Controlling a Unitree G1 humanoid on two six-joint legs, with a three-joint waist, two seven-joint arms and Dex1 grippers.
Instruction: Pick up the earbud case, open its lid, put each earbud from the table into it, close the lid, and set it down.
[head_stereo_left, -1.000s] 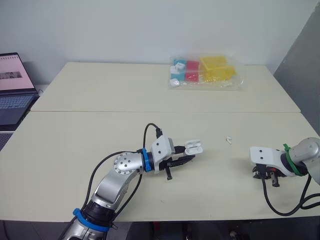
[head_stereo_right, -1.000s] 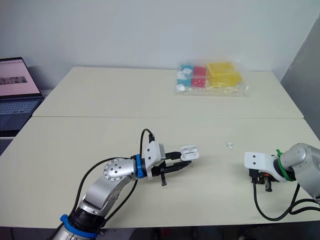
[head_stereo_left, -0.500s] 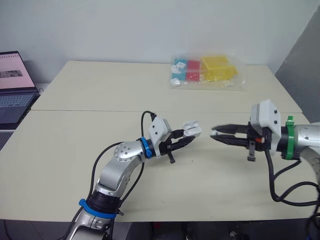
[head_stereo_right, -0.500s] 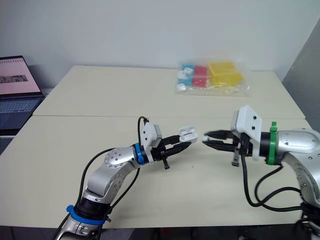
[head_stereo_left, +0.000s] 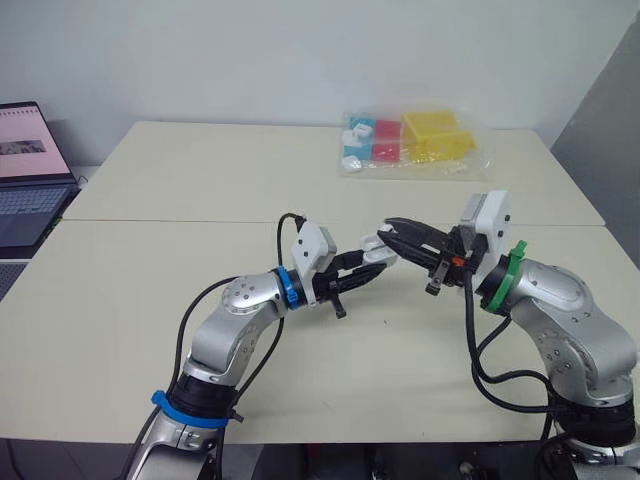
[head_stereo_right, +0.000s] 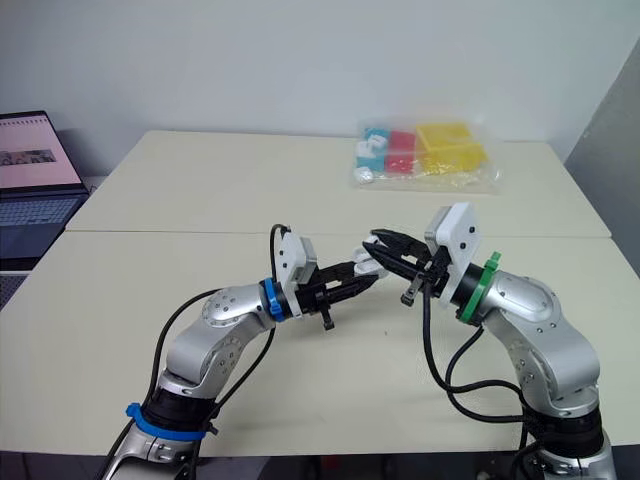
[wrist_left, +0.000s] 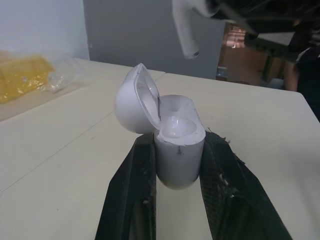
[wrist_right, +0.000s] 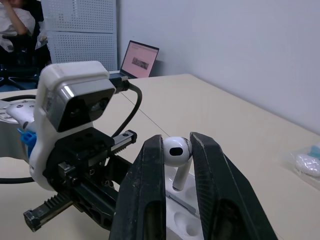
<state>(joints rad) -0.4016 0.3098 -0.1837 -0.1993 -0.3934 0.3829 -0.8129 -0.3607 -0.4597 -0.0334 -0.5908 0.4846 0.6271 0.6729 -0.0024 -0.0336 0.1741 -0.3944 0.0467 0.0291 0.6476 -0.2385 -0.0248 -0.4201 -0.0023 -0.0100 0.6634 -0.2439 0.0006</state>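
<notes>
- Here, head view: left pincer (head_stereo_left: 372, 264) clamps the earbud case (head_stereo_left: 377, 247), lid flipped open, raised above the tabletop (head_stereo_left: 130, 300); right pincer (head_stereo_left: 389, 224) just beside the case.
- Left wrist: earbud (wrist_left: 186, 25) hangs over the open case.
- Right wrist: right pincer nips the earbud's head; laptop (wrist_right: 139, 59) screen writing too small to read.

The right gripper (wrist_right: 176, 145) pinches an earbud (wrist_right: 177, 152) just above the open earbud case (wrist_right: 186, 227)

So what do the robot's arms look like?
Shiny silver with black cables. The left arm has blue rings, the right arm a green one. Each wrist carries a white box, and the left gripper and right gripper have two black fingers each.
</notes>
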